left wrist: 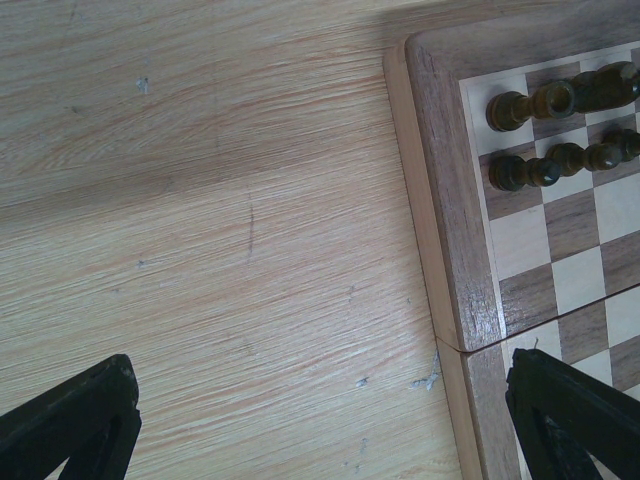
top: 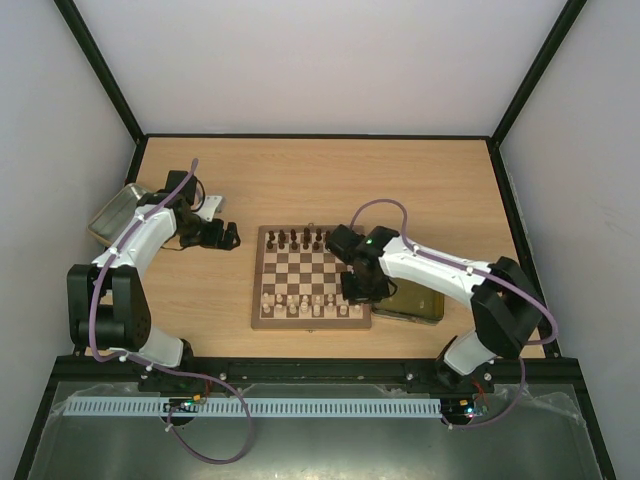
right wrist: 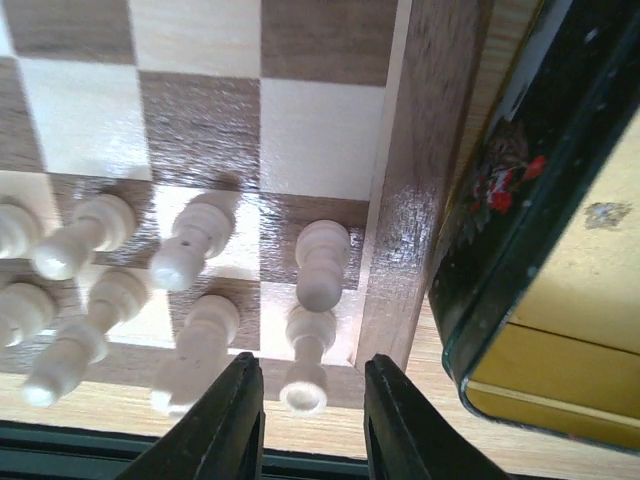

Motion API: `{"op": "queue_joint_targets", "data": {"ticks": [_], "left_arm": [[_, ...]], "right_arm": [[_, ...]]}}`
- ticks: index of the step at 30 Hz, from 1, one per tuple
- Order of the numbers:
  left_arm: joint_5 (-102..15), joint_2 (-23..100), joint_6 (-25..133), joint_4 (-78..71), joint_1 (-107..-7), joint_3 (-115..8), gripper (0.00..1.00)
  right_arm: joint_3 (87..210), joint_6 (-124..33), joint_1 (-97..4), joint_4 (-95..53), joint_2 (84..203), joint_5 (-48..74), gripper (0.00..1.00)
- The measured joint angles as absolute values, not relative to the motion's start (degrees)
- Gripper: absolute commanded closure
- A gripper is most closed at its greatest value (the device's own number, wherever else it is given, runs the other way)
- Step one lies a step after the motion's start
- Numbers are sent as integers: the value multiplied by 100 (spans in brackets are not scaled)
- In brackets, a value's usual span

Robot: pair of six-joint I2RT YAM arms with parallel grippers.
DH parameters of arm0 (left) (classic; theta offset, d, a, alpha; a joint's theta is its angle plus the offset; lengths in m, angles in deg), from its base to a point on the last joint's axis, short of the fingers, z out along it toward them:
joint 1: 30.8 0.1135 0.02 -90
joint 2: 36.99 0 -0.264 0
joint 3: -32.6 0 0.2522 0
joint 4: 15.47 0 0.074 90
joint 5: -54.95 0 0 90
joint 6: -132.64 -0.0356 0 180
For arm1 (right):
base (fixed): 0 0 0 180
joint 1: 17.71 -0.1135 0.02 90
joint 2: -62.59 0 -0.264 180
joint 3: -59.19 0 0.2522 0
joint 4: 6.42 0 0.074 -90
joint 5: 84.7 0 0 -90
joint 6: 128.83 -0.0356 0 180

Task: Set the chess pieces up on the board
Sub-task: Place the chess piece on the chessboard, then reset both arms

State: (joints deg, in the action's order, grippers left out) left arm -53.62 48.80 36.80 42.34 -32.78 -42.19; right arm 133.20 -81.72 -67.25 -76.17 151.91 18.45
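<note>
Setting: pale wooden table (top: 400, 180) inside a white-walled enclosure with a black frame.
Board: the board (top: 310, 272) lies flat at the centre of the frame, between the two arms.
Dark side: dark pieces (top: 297, 239) stand in two rows along the board's top edge; the right end of those rows is hidden behind the right arm.
Cream side: cream pieces (top: 305, 305) fill two rows along the bottom edge, all upright as far as can be seen.
Right gripper: the right gripper (right wrist: 312, 385) is at the board's lower right corner, jaws a little apart astride the corner piece (right wrist: 308, 345), with a sliver of gap on each side, so not pinching it.
Left gripper: the left gripper (left wrist: 320, 365) hovers over bare table just left of the board, jaws spread wide, holding nothing.
Progress: probably nearly finished; the corner piece looks like one of the last, though the hidden dark squares leave this uncertain.
Surroundings: a dark tin (right wrist: 560, 250) sits just beside the board's right border; a grey tray (top: 112, 215) lies at the upper left.
Obstruction: the tin crowds the right arm's corner, and neighbouring cream pieces stand close to the fingers, so a careless lift could tip one.
</note>
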Motion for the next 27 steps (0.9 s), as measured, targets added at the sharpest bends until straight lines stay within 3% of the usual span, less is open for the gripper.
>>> {"op": "queue_joint_targets", "data": {"ticks": [10, 11, 17, 27], "left_arm": [[-5364, 4843, 3680, 4234, -3278, -4219, 0], [-5362, 4835, 3680, 4237, -3278, -4219, 1], [-5294, 4658, 3597, 4250, -3383, -4219, 1], [-5154, 3921, 3304, 4304, -4290, -4219, 1]], "right_arm": [[14363, -8308, -6723, -8021, 14739, 1213, 73], [14509, -8310, -6723, -8056, 14671, 1123, 66], [15060, -8279, -6723, -8423, 14317, 511, 4], [15115, -8244, -6723, -8847, 13665, 162, 2]]}}
